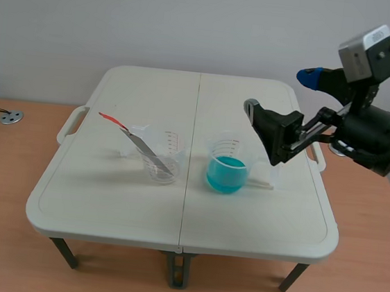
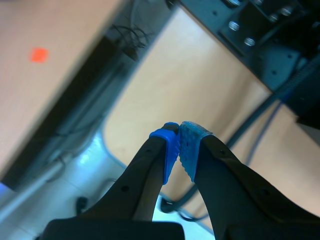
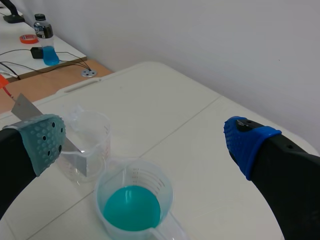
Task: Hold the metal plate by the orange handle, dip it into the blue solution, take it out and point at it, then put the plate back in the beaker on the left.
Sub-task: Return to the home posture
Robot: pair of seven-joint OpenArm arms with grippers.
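Observation:
The metal plate (image 1: 144, 147) leans tilted in the clear beaker (image 1: 161, 160) left of the table's middle, its orange handle (image 1: 110, 119) sticking up to the left. The beaker of blue solution (image 1: 227, 167) stands just right of the middle. My right gripper (image 1: 281, 92) hangs open above and to the right of that beaker, holding nothing. Seen from the right wrist, the blue solution beaker (image 3: 134, 205) lies under the open gripper (image 3: 145, 141), and the plate (image 3: 29, 111) and clear beaker (image 3: 89, 144) are beside one finger. My left gripper (image 2: 179, 142) is shut on nothing, away from the table.
The white folding table (image 1: 105, 199) stands on a wooden desk. A round desk socket (image 1: 11, 117) lies to its left. A bottle of blue liquid (image 3: 44, 42) and a red tape roll (image 3: 29, 38) sit far off. Cables (image 2: 260, 120) run under the left gripper.

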